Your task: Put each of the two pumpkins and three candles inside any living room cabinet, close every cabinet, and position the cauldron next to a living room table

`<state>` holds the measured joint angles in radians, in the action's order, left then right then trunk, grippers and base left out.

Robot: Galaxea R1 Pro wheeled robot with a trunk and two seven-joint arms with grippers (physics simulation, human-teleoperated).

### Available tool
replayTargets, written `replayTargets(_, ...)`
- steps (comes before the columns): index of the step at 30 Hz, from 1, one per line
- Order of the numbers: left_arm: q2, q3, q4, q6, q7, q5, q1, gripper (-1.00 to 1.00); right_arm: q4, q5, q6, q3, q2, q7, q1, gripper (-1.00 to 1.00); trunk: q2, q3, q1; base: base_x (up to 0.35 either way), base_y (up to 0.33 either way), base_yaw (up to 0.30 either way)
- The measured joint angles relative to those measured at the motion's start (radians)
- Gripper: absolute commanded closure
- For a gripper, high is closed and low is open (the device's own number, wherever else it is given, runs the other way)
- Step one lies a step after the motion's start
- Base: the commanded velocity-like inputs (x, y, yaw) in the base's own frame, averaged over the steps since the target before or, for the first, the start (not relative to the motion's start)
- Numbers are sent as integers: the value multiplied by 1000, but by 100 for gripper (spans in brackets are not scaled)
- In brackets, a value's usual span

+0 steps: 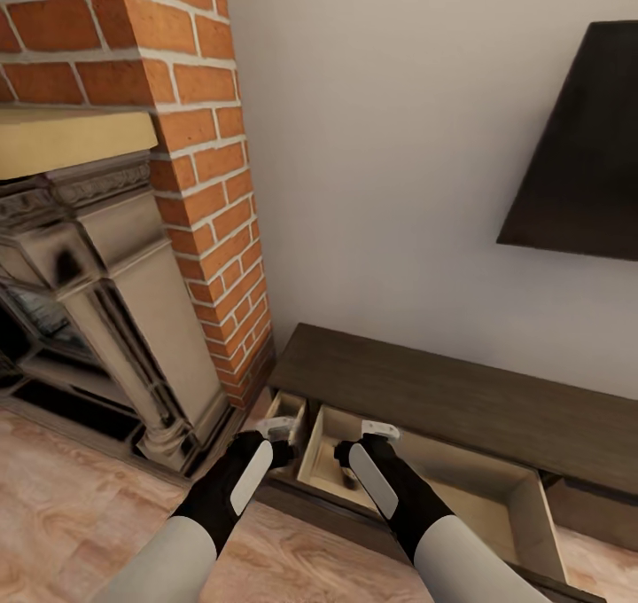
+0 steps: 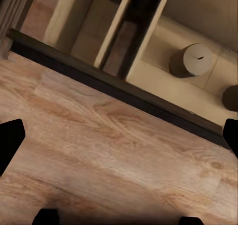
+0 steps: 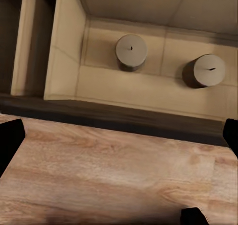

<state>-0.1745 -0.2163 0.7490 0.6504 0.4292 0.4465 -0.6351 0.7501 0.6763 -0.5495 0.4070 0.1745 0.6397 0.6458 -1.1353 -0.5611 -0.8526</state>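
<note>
The dark-brown cabinet stands against the wall with two drawers pulled out, a narrow one and a wide one, both pale beige inside. Two squat grey candles stand upright in the wide drawer, and one candle is also in the left wrist view. My left gripper and right gripper hover open and empty over the floor just in front of the drawers. The pumpkins, cauldron and table are out of view.
A brick fireplace with a carved stone surround rises at the left, close to the cabinet's end. A dark wall TV hangs above the cabinet. Light wood plank floor lies under both arms.
</note>
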Motion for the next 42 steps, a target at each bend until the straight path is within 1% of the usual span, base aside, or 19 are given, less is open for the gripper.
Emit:
replayTargets(14, 0, 0, 0, 0, 3, -3, 0, -100, -1, 1, -2, -1, 0, 0, 0, -100, 98, 44, 54, -10, 7, 290)
replayTargets(18, 0, 2, 0, 14, 7, -4, -15, -100, -2, 1, -3, -1, 0, 0, 0, -100, 126, 56, 69, 0, 0, 291)
replayTargets(20, 0, 18, -1, 41, 8, -5, -20, -100, -1, 2, -5, -1, 0, 0, 0, -100, 140, 63, 77, 0, 0, 291)
replayTargets(22, 0, 60, -2, 65, 8, -8, -23, -100, 1, 0, -28, -1, 0, 1, 0, -100, 154, 69, 84, 0, 0, 291)
replayTargets(23, 0, 74, -2, 71, 8, -8, -23, -100, 3, 0, -40, -1, 0, 1, 0, -100, 161, 72, 88, 0, 0, 291)
replayTargets(24, 10, 99, -6, 82, 7, -10, -24, -100, 13, 0, -67, -1, 0, 3, 0, -100, 168, 75, 92, 0, 0, 291)
replayTargets(25, 32, 124, -9, 93, 7, -11, -24, -100, 30, 0, -93, 0, 0, 6, 0, -100, 175, 78, 96, 0, 0, 290)
replayTargets(27, 89, 171, -13, 115, 5, -8, -21, -100, 60, 3, -128, 1, 0, 9, -1, -100, 189, 85, 104, 0, 0, 290)
replayTargets(29, 143, 211, -16, 136, 2, -5, -11, -100, 72, 6, -143, 9, 0, 8, -2, -100, 203, 91, 111, -20, 0, 290)
replayTargets(30, 154, 218, -18, 138, 1, -2, -8, -100, 77, 8, -148, 16, 0, 8, -3, -100, 210, 94, 115, -71, 0, 291)
replayTargets(32, 186, 238, -37, 143, -2, -4, -1, -100, 82, 12, -152, 32, 0, 9, -14, -100, 224, 100, 123, -104, 0, 291)
replayTargets(34, 216, 247, -66, 142, -4, -5, 4, -100, 83, 14, -153, 45, 0, 8, -33, -100, 238, 106, 130, -75, 0, 291)
replayTargets(36, 232, 250, -112, 138, -5, -4, 8, -100, 86, 12, -151, 54, 0, 8, -51, -100, 252, 113, 138, -31, 0, 291)
replayTargets(37, 235, 251, -128, 137, -5, -5, 11, -100, 86, 12, -150, 56, 0, 8, -56, -100, 259, 116, 142, -15, 0, 291)
replayTargets(38, 240, 252, -182, 121, -5, -7, 20, -100, 85, 13, -147, 65, 0, 7, -76, -100, 266, 119, 146, -10, 0, 291)
replayTargets(39, 242, 252, -223, 95, -6, -8, 27, -100, 85, 12, -145, 73, 0, 8, -95, -100, 273, 122, 150, -8, 0, 291)
replayTargets(40, 242, 252, -243, 77, -7, -9, 30, -100, 86, 12, -144, 78, 0, 8, -104, -100, 280, 125, 153, -5, 0, 291)
replayTargets(42, 244, 252, -321, -12, -8, -11, 41, -100, 87, 12, -141, 93, 0, 6, -138, -100, 294, 131, 161, -3, 0, 291)
